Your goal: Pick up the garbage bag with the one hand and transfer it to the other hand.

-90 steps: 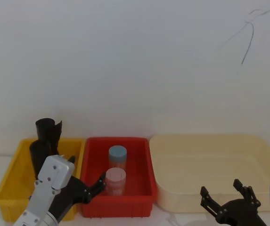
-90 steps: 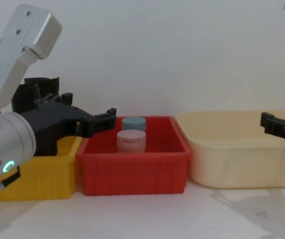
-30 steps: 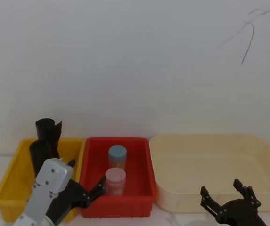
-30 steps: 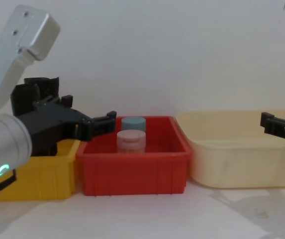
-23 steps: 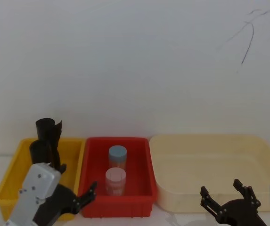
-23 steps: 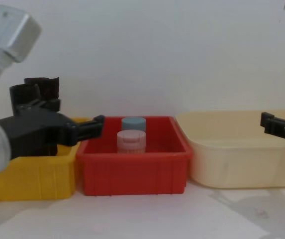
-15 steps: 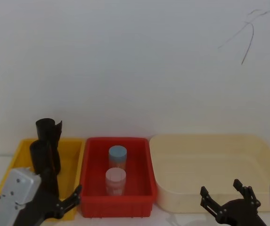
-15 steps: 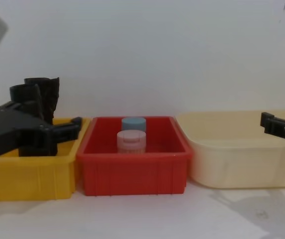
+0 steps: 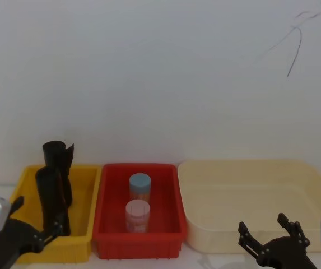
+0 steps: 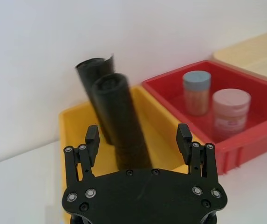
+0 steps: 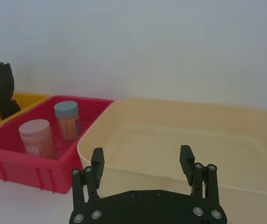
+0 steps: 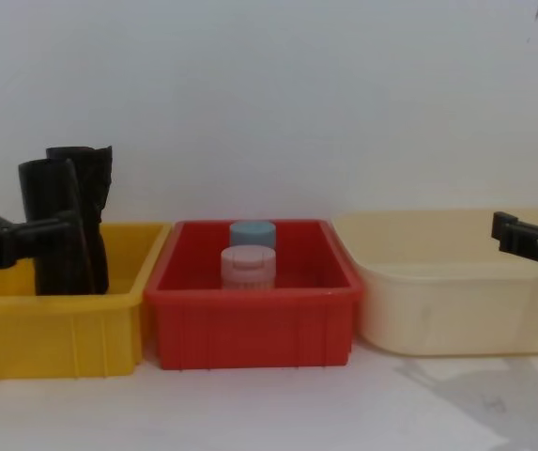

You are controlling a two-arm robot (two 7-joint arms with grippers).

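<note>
Left end effector [image 10: 138,133] spread open and empty, aimed at the garbage bag [image 9: 51,193] just ahead. Stands upright in the yellow bin [image 9: 76,246], beside the ragged-topped black roll [image 9: 59,152]. Right end effector [image 11: 142,153] also spread open, low before the cream tub [image 9: 250,196].

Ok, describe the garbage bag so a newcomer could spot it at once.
Look in the yellow bin, leftmost of three along the wall. Two black rolls stand in it; the garbage bag is the nearer, just ahead of the open left pincer, smooth with a rounded top, while the roll behind has a flared, ragged top.
</note>
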